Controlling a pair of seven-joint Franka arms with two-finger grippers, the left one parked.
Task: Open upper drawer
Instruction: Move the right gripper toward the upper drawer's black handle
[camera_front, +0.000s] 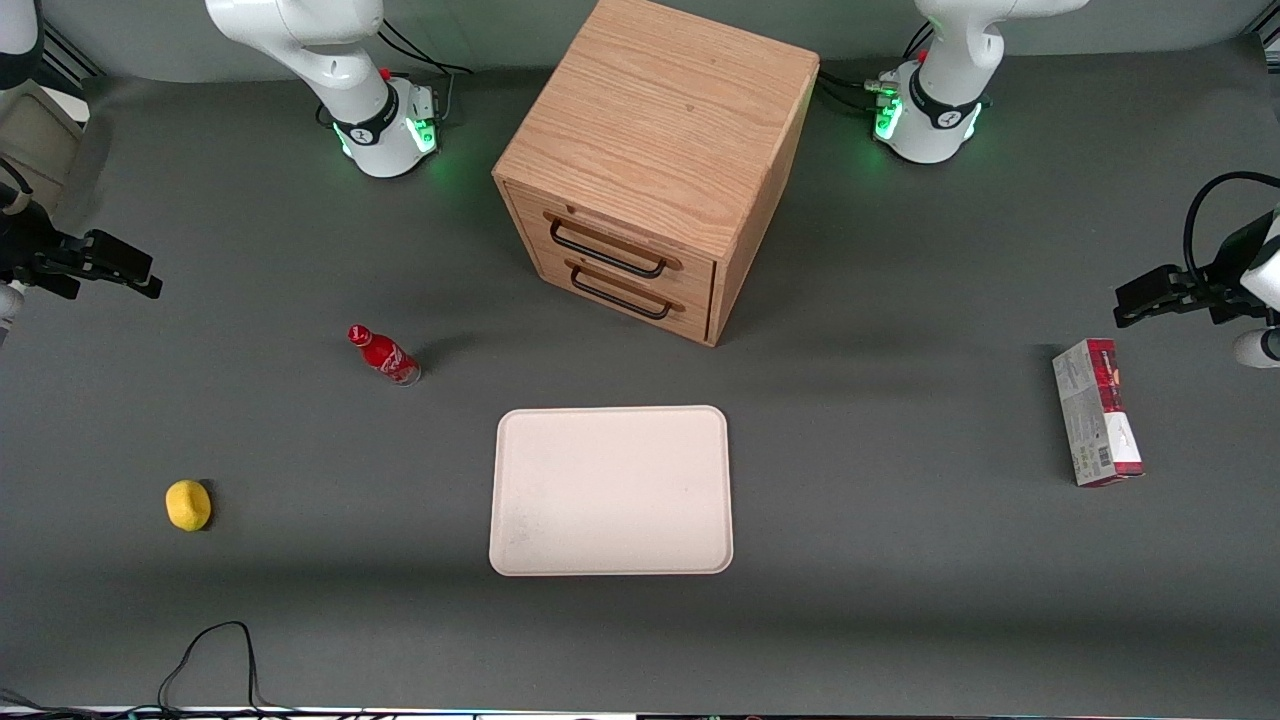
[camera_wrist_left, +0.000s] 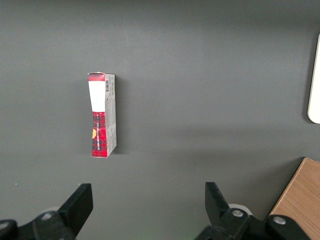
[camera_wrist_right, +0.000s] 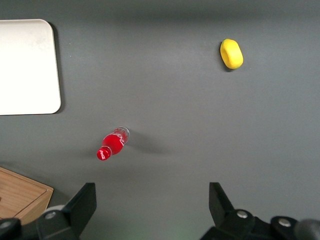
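Gripper hangs wide open and empty, out at the table's nine o'clock edge; upper drawer sits shut mid-table; approach pending, I'd say; next, reach its handle.

Dark grey table. Oak cabinet mid-table, near edge farthest from front camera. Cream tray nearer camera. Red bottle and yellow lemon toward working arm's end. Red-and-grey carton toward parked arm's end. Tool above working arm's end, fingers parted.
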